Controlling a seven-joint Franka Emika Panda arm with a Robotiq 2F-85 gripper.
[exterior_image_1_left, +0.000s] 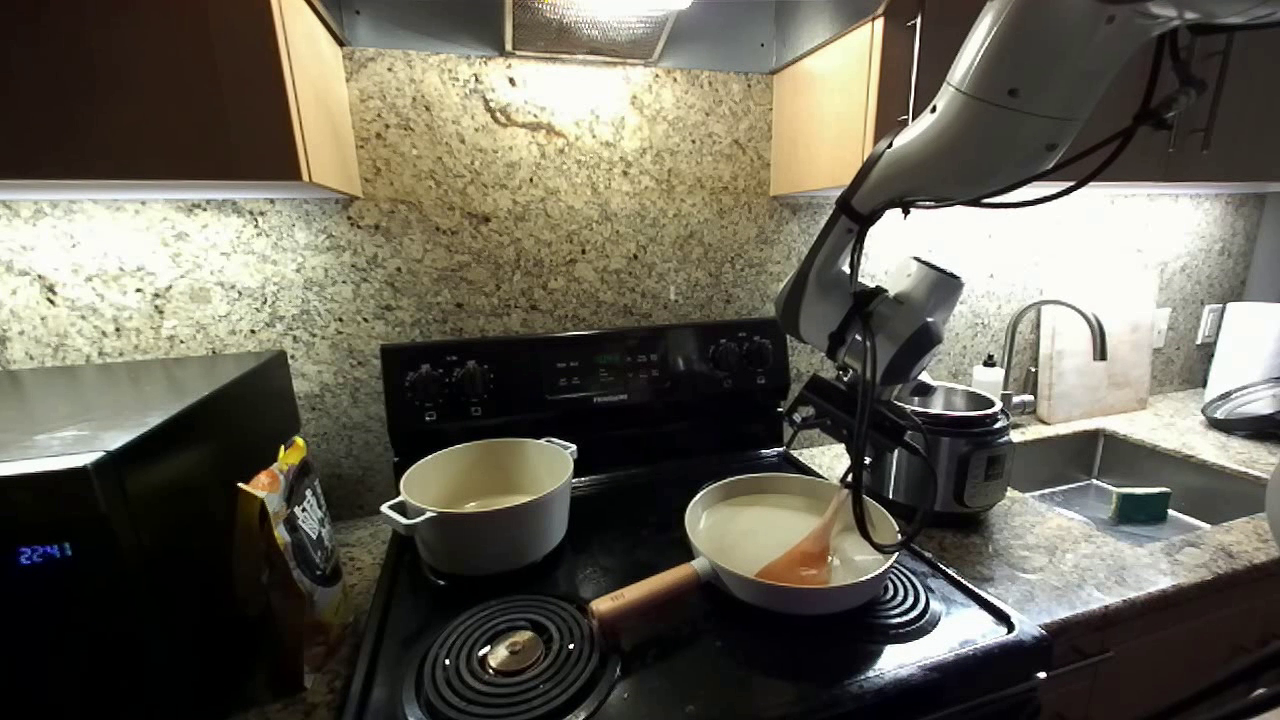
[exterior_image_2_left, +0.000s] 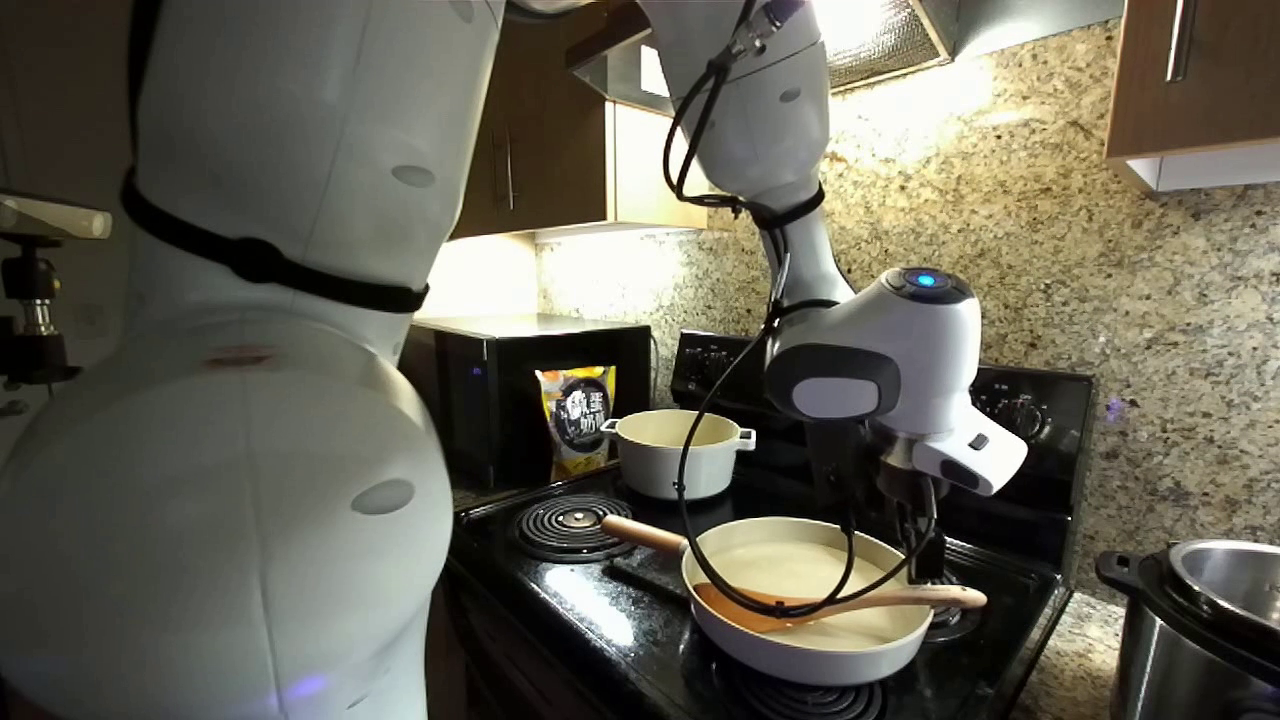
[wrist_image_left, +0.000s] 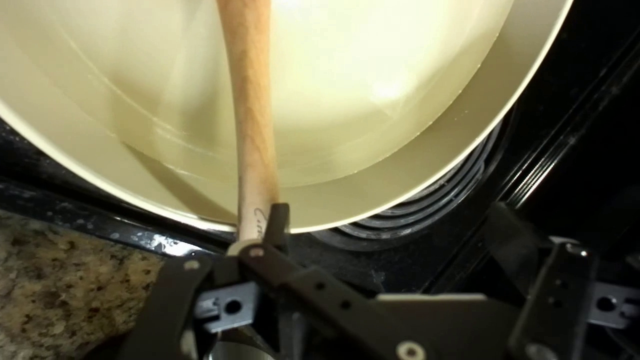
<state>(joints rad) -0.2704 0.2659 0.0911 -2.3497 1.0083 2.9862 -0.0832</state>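
A light-coloured frying pan (exterior_image_1_left: 780, 594) with a wooden handle (exterior_image_1_left: 645, 590) sits on the stove and appears to contain clear liquid. Resting in it is a wooden spatula (exterior_image_2_left: 885, 599), its orange-brown blade (exterior_image_1_left: 805, 560) down in the pan and its handle end leaning over the rim. In the wrist view my gripper (wrist_image_left: 392, 220) stands wide open above the pan's edge, nothing between its fingers. The spatula handle (wrist_image_left: 252, 115) runs just outside the left fingertip (wrist_image_left: 280, 222), which partly overlaps it; whether they touch, I cannot tell. Cables partly cover the gripper in both exterior views.
A white two-handled pot (exterior_image_1_left: 490, 535) stands on the back burner, beside a bare coil burner (exterior_image_1_left: 512, 655). A snack bag (exterior_image_2_left: 580, 420) leans by the black microwave (exterior_image_1_left: 150, 560). A pressure cooker (exterior_image_1_left: 965, 470) and a sink (exterior_image_1_left: 1190, 470) lie beyond the pan.
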